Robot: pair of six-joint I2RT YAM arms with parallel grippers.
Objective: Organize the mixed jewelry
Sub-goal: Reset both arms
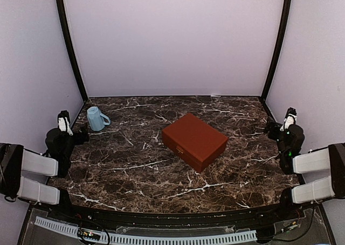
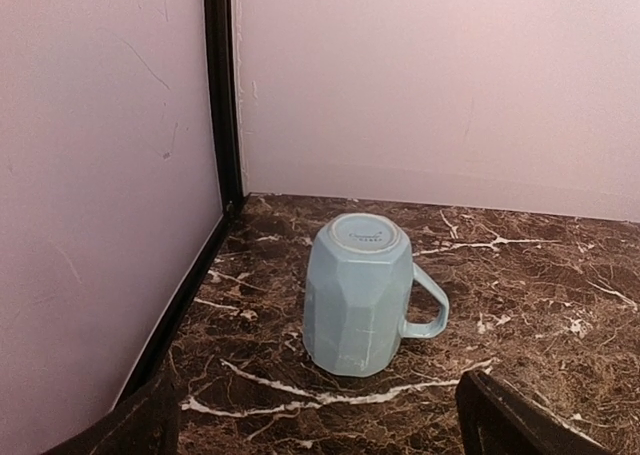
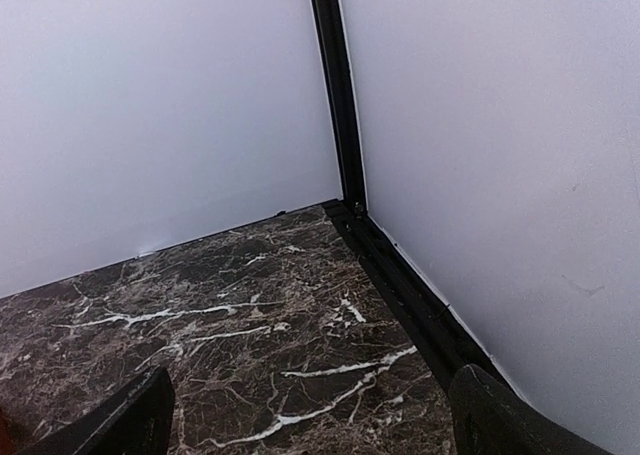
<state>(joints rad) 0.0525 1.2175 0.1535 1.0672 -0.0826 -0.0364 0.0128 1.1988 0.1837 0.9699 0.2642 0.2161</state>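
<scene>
No mixed jewelry shows in any view. A red-brown hinged box point(image 1: 194, 140) sits shut in the middle of the marble table. A pale blue cup point(image 1: 96, 118) stands upside down near the back left corner, its handle to the right. My left gripper point(image 1: 64, 121) hovers at the left edge just short of the cup point(image 2: 358, 295), open, with nothing between its fingers point(image 2: 150, 425). My right gripper point(image 1: 290, 117) stays at the right edge, open and empty, facing the back right corner. Its fingers point(image 3: 490, 415) frame bare marble.
Pale walls with black corner posts point(image 1: 69, 46) enclose the table on three sides. A black strip point(image 3: 410, 295) runs along the foot of the right wall. Dark veined marble point(image 1: 135, 164) lies around the box.
</scene>
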